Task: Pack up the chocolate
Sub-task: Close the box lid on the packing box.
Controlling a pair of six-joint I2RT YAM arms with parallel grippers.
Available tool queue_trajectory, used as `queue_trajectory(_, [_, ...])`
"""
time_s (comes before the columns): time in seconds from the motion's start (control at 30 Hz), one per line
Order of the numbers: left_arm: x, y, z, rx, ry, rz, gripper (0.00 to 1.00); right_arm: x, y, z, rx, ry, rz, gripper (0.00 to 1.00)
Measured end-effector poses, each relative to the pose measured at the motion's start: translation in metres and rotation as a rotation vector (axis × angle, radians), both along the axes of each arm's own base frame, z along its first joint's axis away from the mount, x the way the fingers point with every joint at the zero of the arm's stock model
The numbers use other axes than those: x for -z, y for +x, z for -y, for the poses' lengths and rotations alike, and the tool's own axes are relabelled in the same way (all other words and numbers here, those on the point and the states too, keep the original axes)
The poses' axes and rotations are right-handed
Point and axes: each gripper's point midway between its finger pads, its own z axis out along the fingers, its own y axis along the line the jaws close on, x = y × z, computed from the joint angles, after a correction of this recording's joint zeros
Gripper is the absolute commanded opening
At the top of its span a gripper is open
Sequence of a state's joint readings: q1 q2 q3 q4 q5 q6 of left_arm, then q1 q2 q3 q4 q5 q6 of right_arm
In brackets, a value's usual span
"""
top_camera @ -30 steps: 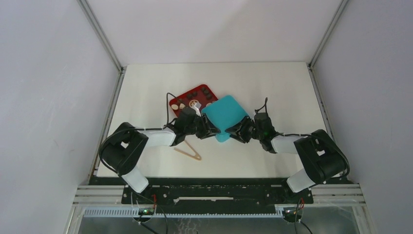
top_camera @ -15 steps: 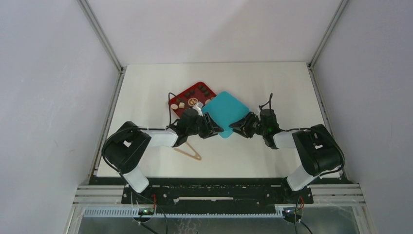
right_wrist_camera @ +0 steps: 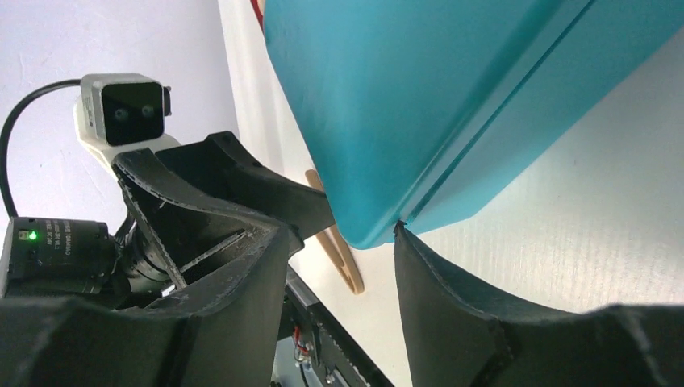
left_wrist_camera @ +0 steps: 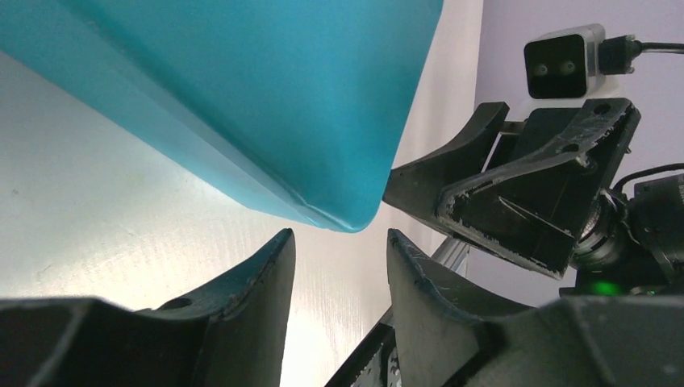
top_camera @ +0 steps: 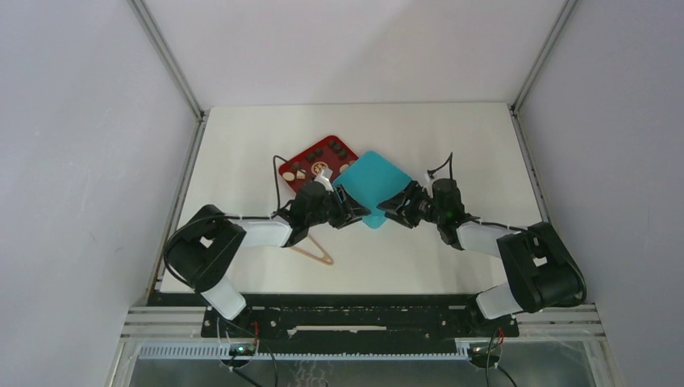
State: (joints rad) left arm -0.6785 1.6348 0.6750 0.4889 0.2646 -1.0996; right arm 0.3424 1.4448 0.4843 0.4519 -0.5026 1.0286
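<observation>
Small dark and cream chocolate pieces [top_camera: 300, 172] lie in the red tray [top_camera: 288, 165], behind my left gripper. The closed teal box [top_camera: 373, 184] sits beside the tray. My left gripper [top_camera: 356, 213] is open at the box's near corner; in the left wrist view the box [left_wrist_camera: 242, 97] hangs just above the gap between my left gripper's [left_wrist_camera: 340, 242] fingertips. My right gripper [top_camera: 388, 211] is open at the same corner from the right. In the right wrist view the right gripper [right_wrist_camera: 343, 235] has one fingertip [right_wrist_camera: 401, 234] touching the seam of the box [right_wrist_camera: 419, 97].
The tan wooden tongs [top_camera: 313, 251] lie on the white table [top_camera: 452, 145] near the left arm, and their tip shows in the right wrist view [right_wrist_camera: 345, 262]. The two grippers face each other closely. Grey walls enclose the table.
The teal box has shifted slightly toward the back. Both grippers have followed it and now sit close together at its near corner; the right forearm has swung rightward.
</observation>
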Motion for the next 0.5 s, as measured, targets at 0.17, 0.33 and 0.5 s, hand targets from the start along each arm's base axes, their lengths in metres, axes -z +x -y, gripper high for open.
queue_trajectory(0.17, [0.012, -0.001, 0.0, -0.007, 0.01, -0.037, 0.47, 0.015, -0.008, -0.008, -0.028, -0.018, -0.041, 0.51])
queue_trajectory(0.33, [0.024, -0.003, 0.0, -0.011, 0.02, -0.083, 0.44, 0.033, -0.013, -0.015, -0.047, -0.025, -0.09, 0.43])
queue_trajectory(0.5, [0.022, 0.0, 0.004, -0.014, 0.007, -0.092, 0.42, 0.034, -0.008, -0.018, -0.043, -0.012, -0.085, 0.31])
